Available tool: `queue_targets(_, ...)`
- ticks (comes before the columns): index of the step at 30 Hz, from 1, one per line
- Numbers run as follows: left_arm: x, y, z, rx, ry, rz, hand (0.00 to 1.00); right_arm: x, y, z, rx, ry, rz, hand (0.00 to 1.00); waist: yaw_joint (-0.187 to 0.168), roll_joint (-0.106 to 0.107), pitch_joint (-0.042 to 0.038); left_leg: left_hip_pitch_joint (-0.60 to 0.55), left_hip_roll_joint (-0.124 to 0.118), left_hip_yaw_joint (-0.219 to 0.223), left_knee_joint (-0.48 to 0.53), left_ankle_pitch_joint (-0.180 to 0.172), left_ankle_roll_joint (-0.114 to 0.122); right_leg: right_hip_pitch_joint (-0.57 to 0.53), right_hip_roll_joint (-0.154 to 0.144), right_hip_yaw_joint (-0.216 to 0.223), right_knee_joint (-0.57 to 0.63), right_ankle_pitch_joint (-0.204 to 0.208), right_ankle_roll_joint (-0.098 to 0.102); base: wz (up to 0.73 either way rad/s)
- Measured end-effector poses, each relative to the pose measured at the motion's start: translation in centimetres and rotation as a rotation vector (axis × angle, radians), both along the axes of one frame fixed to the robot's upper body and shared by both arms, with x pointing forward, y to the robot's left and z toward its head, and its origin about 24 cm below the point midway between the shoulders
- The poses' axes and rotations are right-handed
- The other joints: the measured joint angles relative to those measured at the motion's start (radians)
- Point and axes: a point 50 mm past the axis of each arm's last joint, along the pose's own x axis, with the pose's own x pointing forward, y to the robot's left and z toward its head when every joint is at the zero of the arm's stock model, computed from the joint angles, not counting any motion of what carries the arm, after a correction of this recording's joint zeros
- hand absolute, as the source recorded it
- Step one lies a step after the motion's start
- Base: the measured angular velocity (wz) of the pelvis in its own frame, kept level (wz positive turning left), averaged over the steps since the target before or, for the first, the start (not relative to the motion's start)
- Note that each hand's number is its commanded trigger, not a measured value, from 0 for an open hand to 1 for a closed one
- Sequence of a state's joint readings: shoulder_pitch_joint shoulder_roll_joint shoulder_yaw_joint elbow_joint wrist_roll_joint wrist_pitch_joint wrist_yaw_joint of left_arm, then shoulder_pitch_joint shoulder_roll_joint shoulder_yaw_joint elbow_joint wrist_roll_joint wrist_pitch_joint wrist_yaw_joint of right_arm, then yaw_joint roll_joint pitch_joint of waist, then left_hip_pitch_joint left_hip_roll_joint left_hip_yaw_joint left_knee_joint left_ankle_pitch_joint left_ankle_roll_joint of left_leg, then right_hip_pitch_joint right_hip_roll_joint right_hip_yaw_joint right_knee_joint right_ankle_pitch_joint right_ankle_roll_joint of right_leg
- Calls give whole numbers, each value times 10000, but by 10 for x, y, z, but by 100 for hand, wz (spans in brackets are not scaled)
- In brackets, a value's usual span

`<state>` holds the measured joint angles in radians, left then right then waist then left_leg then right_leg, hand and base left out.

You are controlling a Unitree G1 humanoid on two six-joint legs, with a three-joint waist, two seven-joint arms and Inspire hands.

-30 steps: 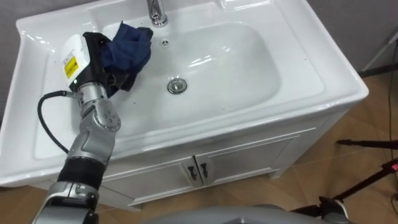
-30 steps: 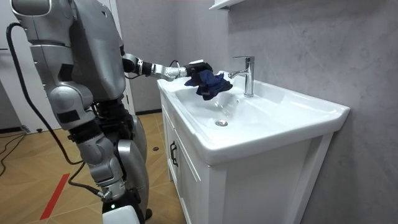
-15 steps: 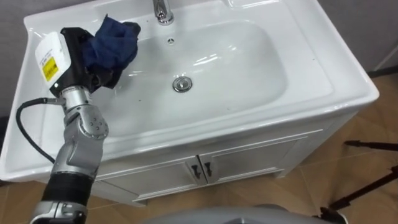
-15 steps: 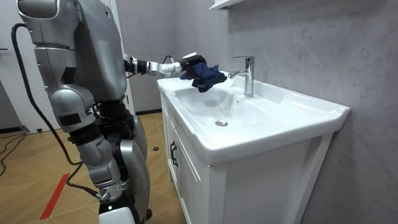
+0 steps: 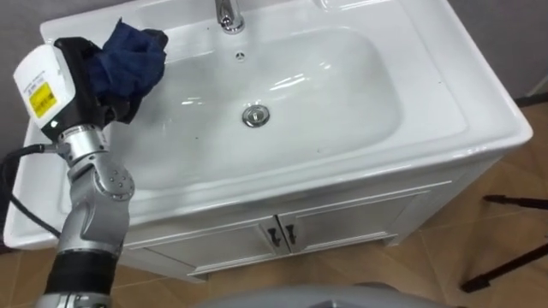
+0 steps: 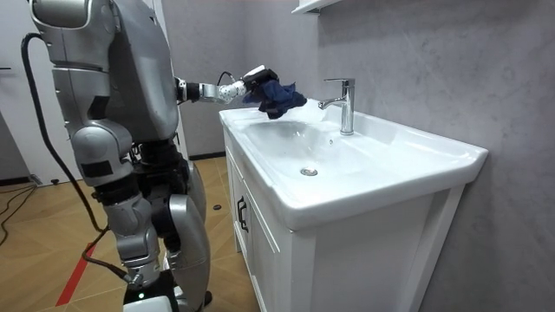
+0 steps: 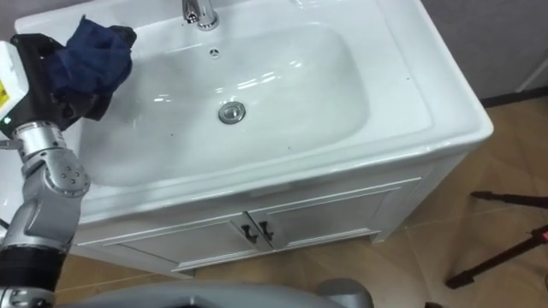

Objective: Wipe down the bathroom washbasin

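while the robot stands at the front of a white vanity, upright and close against the cabinet in the room view, its left arm reaches out over the far left corner of the counter [image 5: 476,101]. the left hand [image 5: 82,72] is curled round a dark blue cloth [image 5: 128,58], which bunches up above and in front of the fingers and hangs in loose folds. the cloth sits over the rear left part of the basin [image 5: 334,90], just left of the chrome faucet [image 5: 226,14]. from the room view it looks lifted clear of the porcelain, though the lowest fold may brush the rim; that cannot be told for sure.

the basin's bowl is white and glossy with bright reflections across it. a round metal drain [image 5: 254,115] lies near its middle, and a small overflow hole [image 5: 241,56] sits on the back wall below the faucet. the faucet stands at the middle of the back edge.

under the counter are two white cabinet doors [image 5: 342,218] with small dark handles [image 5: 282,234] side by side where the doors meet. the vanity stands against a grey wall [image 6: 434,52] on a wooden floor [image 5: 479,257].
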<state>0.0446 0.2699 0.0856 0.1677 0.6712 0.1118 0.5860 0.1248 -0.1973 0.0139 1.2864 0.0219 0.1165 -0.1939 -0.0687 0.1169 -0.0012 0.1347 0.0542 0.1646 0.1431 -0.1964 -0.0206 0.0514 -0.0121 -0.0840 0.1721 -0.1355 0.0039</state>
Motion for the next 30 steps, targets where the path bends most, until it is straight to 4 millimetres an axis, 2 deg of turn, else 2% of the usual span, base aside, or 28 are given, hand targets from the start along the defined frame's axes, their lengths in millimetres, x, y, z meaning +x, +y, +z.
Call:
queue_targets(4, -3, 11, 2, 33, 15, 606, 100, -3, 0, 0, -1, 208, -37, 0, 210, 40, -29, 20, -1, -11, 5, 0, 0, 29, -2, -4, 0, -1, 2, 0)
queue_targets(12, -10, 17, -2, 40, 231, 982, 100, 0, 0, 0, 37, 197, 119, 0, 310, 77, -34, 175, 0, -8, -75, -4, -7, 143, 8, 6, 2, -14, 1, 0)
queue_targets(20, -16, 35, 4, 71, 12, 1768, 100, 0, 0, 0, 319, 394, 560, 0, 372, -4, -15, 179, 5, -9, -87, -18, -28, 126, 5, -11, 42, -91, -4, 0)
queue_targets(30, -19, 38, 1, 36, 342, 2038, 100, 1, 0, 0, 294, 422, 584, 0, 490, -142, 4, 194, 6, -16, -80, -26, -36, 154, 1, -21, 30, -112, -6, 0)
